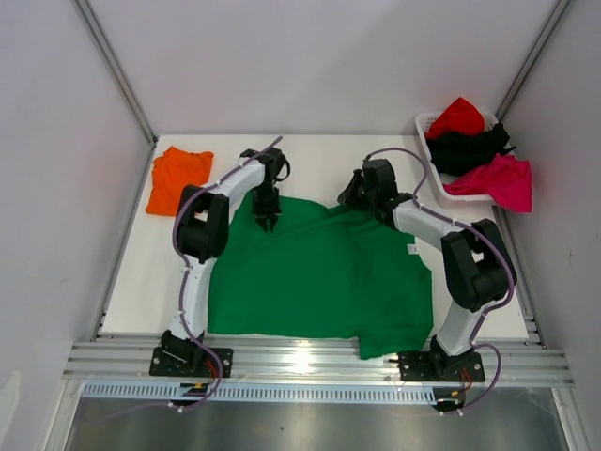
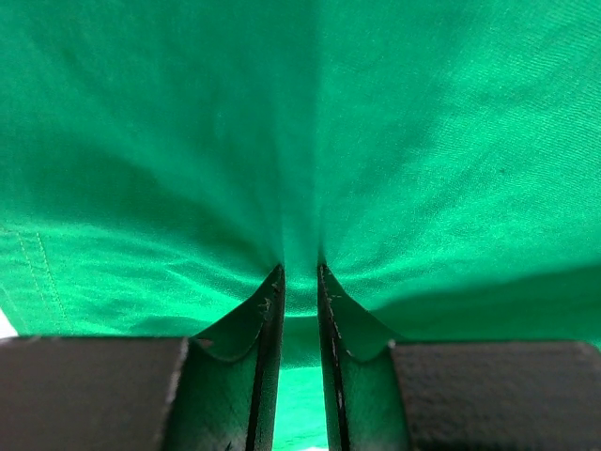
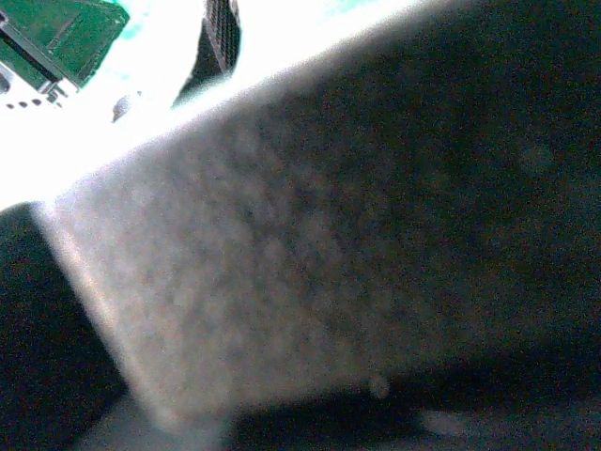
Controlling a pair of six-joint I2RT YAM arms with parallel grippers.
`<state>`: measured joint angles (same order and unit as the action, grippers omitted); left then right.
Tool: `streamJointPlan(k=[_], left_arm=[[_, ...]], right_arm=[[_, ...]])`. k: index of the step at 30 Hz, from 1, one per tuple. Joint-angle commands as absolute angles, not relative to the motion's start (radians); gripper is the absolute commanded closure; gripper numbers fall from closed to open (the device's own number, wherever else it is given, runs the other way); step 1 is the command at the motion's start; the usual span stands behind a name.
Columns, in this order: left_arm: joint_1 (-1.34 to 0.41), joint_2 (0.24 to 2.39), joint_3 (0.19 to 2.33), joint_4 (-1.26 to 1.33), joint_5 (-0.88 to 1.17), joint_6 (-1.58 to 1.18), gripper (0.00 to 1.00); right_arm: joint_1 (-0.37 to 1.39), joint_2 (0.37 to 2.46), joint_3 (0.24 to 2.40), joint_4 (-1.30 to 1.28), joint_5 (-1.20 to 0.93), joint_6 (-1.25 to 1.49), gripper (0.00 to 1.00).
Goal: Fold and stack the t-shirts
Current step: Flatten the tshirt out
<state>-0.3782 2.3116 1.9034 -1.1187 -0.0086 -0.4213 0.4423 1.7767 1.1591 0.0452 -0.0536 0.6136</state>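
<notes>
A bright green t-shirt [image 1: 319, 272] lies spread over the middle of the white table. My left gripper [image 1: 268, 221] points down at the shirt's far left edge. In the left wrist view the left gripper [image 2: 300, 272] is slightly open at a fold of the green t-shirt [image 2: 394, 141], with cloth visible between the narrow jaws. My right gripper [image 1: 349, 195] sits at the shirt's far edge near the middle and is shut. Whether it grips cloth does not show, because a blurred grey surface fills the right wrist view. An orange t-shirt [image 1: 178, 178] lies folded at the far left.
A white basket [image 1: 424, 127] at the far right holds a red t-shirt [image 1: 457, 115], a black one [image 1: 470, 148] and a magenta one [image 1: 498, 180] that hangs over its rim. An aluminium rail [image 1: 300, 362] runs along the near edge. Walls close in both sides.
</notes>
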Motion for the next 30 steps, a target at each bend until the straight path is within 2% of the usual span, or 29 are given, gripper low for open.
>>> streamJointPlan(k=[1, 10, 12, 16, 20, 23, 30], left_arm=[[-0.382, 2.267, 1.882, -1.112, -0.069, -0.469, 0.77], [-0.361, 2.205, 1.793, -1.057, -0.089, -0.662, 0.78], [-0.354, 2.174, 1.741, -1.033, -0.098, -0.756, 0.78], [-0.321, 2.031, 1.503, -0.902, -0.066, -0.909, 0.77], [-0.319, 2.011, 1.500, -0.905, -0.066, -0.922, 0.79], [-0.319, 1.994, 1.531, -0.980, -0.162, -0.934, 0.78], [-0.252, 1.925, 1.425, -0.963, -0.206, -0.934, 0.78]], right_arm=[[0.440, 1.732, 1.144, 0.083, -0.046, 0.611, 0.97], [0.402, 1.677, 1.092, 0.077, -0.046, 0.597, 0.97], [0.390, 1.664, 1.082, 0.080, -0.048, 0.597, 0.97], [0.377, 1.651, 1.055, 0.092, -0.058, 0.598, 0.97], [0.371, 1.651, 1.051, 0.091, -0.067, 0.594, 0.97], [0.365, 1.651, 1.048, 0.101, -0.074, 0.597, 0.97], [0.367, 1.669, 1.048, 0.123, -0.095, 0.612, 0.97]])
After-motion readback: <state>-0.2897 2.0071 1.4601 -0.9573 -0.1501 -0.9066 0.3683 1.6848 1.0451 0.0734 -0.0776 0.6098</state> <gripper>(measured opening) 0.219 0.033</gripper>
